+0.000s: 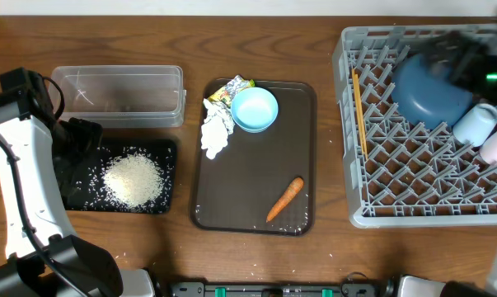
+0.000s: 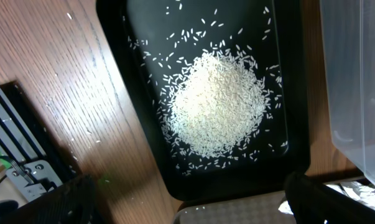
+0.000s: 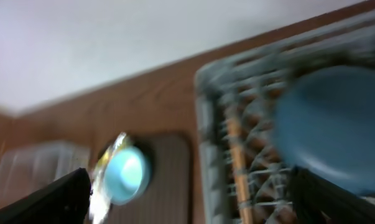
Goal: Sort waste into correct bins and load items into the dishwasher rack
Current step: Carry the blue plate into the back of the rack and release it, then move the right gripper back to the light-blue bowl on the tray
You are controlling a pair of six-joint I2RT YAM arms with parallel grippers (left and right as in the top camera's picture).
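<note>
A pile of white rice (image 1: 133, 179) (image 2: 218, 102) lies in the black tray (image 1: 167, 148) (image 2: 137, 124), beside the clear tub (image 1: 120, 92) (image 2: 355, 81). My left gripper (image 1: 71, 161) (image 2: 187, 208) hangs open over the tray's left end, holding nothing. The wrapper (image 1: 232, 89), tissue (image 1: 216, 128), light blue bowl (image 1: 255, 109) (image 3: 126, 174) and carrot (image 1: 285, 199) rest on the brown tray (image 1: 256, 214). The grey rack (image 1: 421, 198) (image 3: 209, 118) holds the dark blue plate (image 1: 433, 92) (image 3: 336, 124), chopsticks (image 1: 359, 111) (image 3: 237, 162) and two cups (image 1: 476, 124). My right gripper (image 1: 450, 54) (image 3: 193, 205), blurred, is open above the plate.
Loose rice grains are scattered on the wooden table (image 1: 178, 256) in front of the black tray. A corner of the brown tray (image 2: 237, 214) shows under my left gripper. The left arm's white links (image 1: 17, 190) stand along the table's left edge.
</note>
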